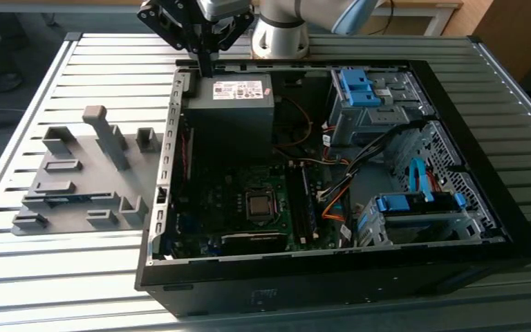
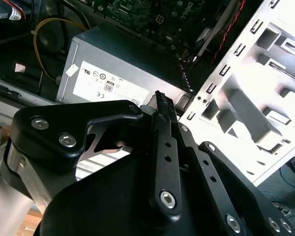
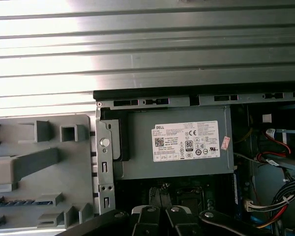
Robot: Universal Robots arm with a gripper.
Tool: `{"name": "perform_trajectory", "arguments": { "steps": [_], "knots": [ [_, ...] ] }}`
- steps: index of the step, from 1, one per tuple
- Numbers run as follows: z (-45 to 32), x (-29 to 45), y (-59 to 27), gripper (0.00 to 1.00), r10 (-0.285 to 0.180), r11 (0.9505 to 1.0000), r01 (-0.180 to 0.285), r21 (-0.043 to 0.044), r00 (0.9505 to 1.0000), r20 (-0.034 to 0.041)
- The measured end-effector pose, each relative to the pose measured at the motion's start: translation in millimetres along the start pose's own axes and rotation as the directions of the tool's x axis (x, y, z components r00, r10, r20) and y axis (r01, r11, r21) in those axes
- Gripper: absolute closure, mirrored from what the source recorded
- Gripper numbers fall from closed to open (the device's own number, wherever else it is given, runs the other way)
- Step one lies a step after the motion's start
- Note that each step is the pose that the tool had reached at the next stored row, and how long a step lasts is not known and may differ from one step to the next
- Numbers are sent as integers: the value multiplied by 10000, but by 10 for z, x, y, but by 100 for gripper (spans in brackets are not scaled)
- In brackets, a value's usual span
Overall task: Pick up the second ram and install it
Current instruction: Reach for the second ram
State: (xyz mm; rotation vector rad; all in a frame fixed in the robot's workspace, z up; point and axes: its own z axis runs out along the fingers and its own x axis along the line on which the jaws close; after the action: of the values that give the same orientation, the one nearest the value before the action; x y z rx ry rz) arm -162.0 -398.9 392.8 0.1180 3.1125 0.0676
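Observation:
The second ram (image 1: pixel 63 200) is a slim blue-green stick lying in a slot of the grey holder plate (image 1: pixel 81 173) at the exterior view's left, outside the computer case. In the first wrist view the ram (image 3: pixel 19 202) shows as a blue strip low in the holder. My gripper (image 1: pixel 207 68) hangs over the back edge of the open case, just above the grey power supply (image 1: pixel 231 104), well away from the ram. In the second wrist view its black fingers (image 2: pixel 162 123) lie pressed together, shut, with nothing between them.
The open black case (image 1: pixel 487 138) holds the motherboard (image 1: pixel 247 207), loose cables (image 1: pixel 339 180) and blue drive-bay clips (image 1: pixel 358 86). The case's metal side wall (image 1: pixel 169 152) stands between the holder plate and the motherboard. A ribbed metal table (image 1: pixel 81 62) lies beneath.

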Motion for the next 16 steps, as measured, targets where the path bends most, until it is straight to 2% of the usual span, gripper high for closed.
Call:
{"name": "perform_trajectory", "arguments": {
  "steps": [16],
  "knots": [
    [-1,38,-3,89,0,10000,0,0,10000,0]
  ]
}}
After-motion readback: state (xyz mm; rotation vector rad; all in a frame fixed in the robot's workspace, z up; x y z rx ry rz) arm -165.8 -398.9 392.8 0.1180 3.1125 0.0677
